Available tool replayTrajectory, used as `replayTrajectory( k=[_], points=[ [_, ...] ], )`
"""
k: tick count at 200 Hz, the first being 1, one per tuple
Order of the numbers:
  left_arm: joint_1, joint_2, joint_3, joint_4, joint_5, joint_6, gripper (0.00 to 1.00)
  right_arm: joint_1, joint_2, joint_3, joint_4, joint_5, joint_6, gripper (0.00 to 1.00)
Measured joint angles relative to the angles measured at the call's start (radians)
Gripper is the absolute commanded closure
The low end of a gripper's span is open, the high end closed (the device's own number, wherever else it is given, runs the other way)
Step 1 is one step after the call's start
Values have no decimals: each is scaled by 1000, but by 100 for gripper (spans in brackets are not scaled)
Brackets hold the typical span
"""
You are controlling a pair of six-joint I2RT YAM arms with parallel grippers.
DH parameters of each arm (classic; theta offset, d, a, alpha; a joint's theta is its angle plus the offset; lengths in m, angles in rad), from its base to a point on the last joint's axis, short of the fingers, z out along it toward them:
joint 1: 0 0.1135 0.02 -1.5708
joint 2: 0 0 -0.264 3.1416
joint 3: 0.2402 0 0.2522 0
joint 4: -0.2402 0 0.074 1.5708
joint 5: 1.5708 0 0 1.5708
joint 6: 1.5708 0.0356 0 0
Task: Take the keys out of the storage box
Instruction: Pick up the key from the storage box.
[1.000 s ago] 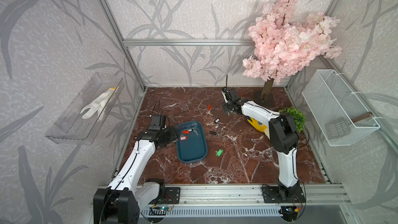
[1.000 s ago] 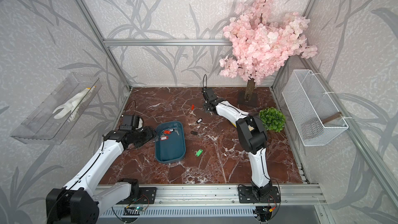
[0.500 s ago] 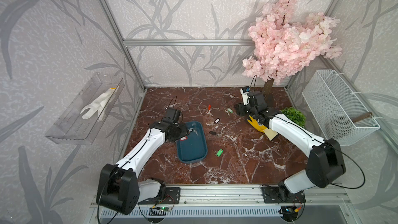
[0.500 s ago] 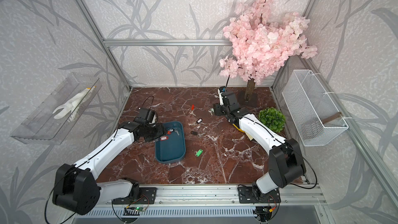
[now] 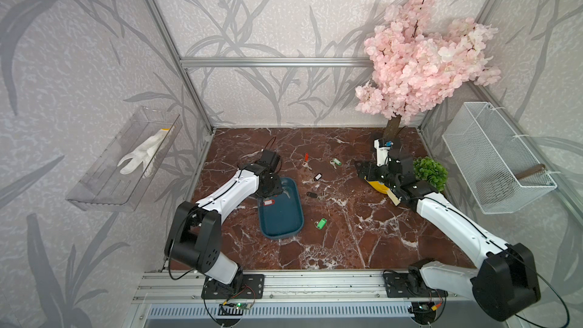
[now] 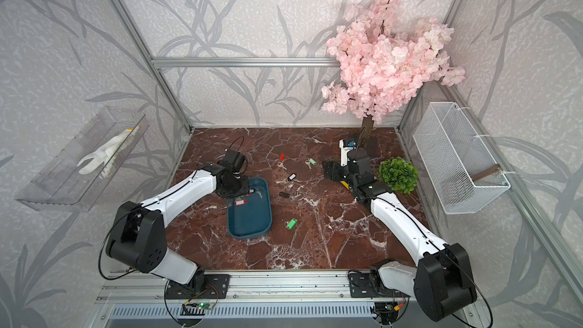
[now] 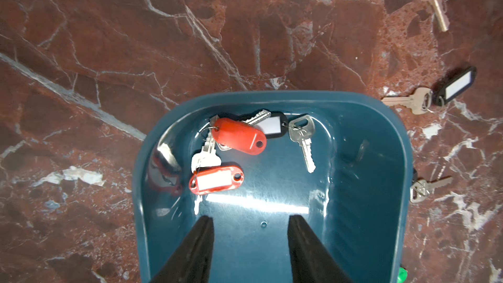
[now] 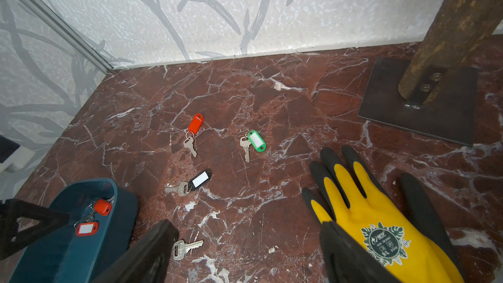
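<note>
Left wrist view, left gripper [image 7: 250,217] spread, empty, over storage box [image 7: 381,159] — 3 keys [image 7: 239,136] just ahead of it

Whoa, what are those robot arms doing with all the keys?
They are emptying keys out of the blue storage box. The left gripper hovers open over it, where three tagged keys lie. On the marble table lie five more keys. The right gripper is open and empty by a yellow glove.

Illegible logo print on yellow glove [image 8: 351,194]
</note>
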Motion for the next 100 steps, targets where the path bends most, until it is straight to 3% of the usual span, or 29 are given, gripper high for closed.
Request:
replayTrajectory(
  k=[47,100],
  points=[
    [-22,48,6,38,2,8,48,0,-8,-8,23,0,0,8],
    [-55,91,6,129,-7,-89,48,0,-8,-10,29,-2,0,5]
  ],
)
